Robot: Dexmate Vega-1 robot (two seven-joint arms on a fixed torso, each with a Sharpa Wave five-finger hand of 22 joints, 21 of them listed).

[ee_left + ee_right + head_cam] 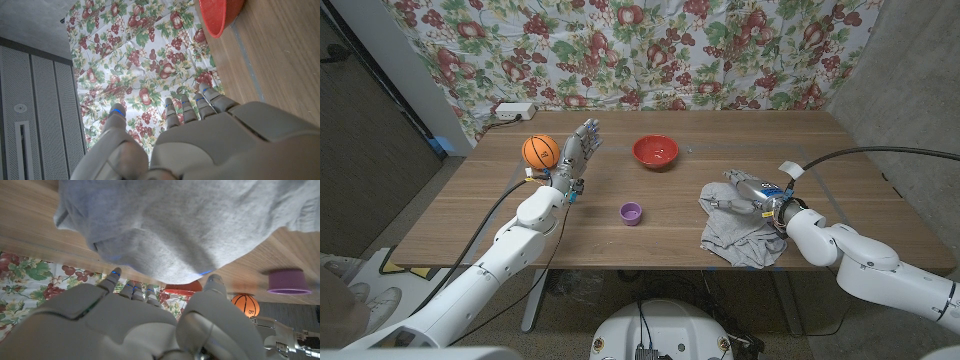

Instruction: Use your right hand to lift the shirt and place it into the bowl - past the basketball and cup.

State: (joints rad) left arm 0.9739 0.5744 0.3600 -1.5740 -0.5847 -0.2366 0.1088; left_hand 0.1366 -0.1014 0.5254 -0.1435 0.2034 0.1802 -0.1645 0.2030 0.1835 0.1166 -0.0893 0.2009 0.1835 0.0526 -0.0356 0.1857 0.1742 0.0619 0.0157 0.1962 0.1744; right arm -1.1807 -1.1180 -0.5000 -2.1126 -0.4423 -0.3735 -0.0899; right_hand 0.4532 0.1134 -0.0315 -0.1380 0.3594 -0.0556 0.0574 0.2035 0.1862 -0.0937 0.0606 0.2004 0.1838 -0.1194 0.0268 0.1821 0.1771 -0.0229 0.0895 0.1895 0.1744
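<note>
2 hands are seen: the right hand (752, 192) is laid on the grey shirt (740, 232), grip not discernible; the left hand (574, 153) is held open beside the basketball (539, 151).

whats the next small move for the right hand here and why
Probably close the right hand on the shirt and lift. The hand is over the grey cloth, which still lies crumpled on the table, and in the right wrist view its fingers reach toward the fabric without clearly gripping it. The bowl stands beyond the cup, so a firm hold should come before any carry.
</note>
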